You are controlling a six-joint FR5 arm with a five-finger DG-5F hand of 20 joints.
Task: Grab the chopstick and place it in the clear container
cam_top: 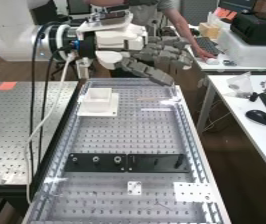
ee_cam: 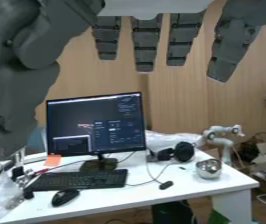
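High view: one hand (cam_top: 150, 57) above the bench's far end, fingers bent and half open; one chopstick (cam_top: 155, 99) below.
Detail: the chopstick, thin and tan, lies crosswise near the far end; one white strip (cam_top: 156, 109) lies nearly parallel, on its nearer side. One container (cam_top: 98, 96) stands apart, view-left of the chopstick, on one base plate (cam_top: 110, 112); its raised walls are an obstacle. Two black plates (cam_top: 158, 162) run end to end across the bench, the left bearing three round fittings; nearer still, two perforated white plates (cam_top: 192, 192). Three cables (cam_top: 32, 100) hang at the left, two dark, one white. Wrist view, on the desk (ee_cam: 177, 185): one monitor (ee_cam: 96, 124), one keyboard (ee_cam: 77, 180), one mouse (ee_cam: 65, 197), one headset (ee_cam: 183, 151), one metal bowl (ee_cam: 209, 169).
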